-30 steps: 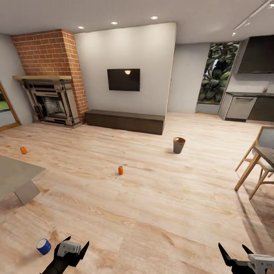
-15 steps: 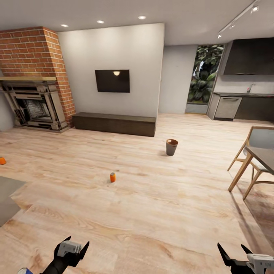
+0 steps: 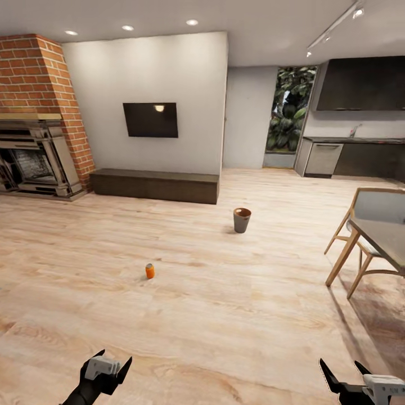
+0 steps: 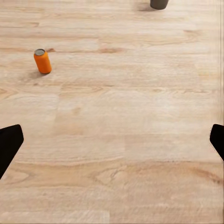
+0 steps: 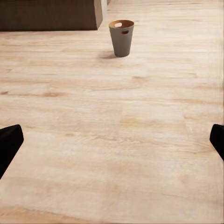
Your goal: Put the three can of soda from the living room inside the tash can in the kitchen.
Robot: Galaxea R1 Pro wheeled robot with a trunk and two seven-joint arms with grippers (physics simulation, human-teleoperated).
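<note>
Nothing looks done yet, as far as these views show: both grippers are empty and no can is seen inside the bin. Going left to right, the brick fireplace (image 3: 34,146) sits at the far left wall, with a low dark bench (image 3: 154,185) under the wall television (image 3: 150,119). The left gripper (image 3: 107,368) hangs low with its jaws spread wide and nothing between them. Ahead of it, one orange soda can (image 3: 149,271) stands upright on the bare plank floor (image 3: 225,315), silver top up. Further on and to the right, well apart from the can, the trash can (image 3: 242,220) stands upright, grey outside, brown inside, with a slot handle near its rim. A wooden chair (image 3: 360,236) stands at the right edge. The right gripper (image 3: 347,378) is also wide open. I judge all three cans remain to be collected.
</note>
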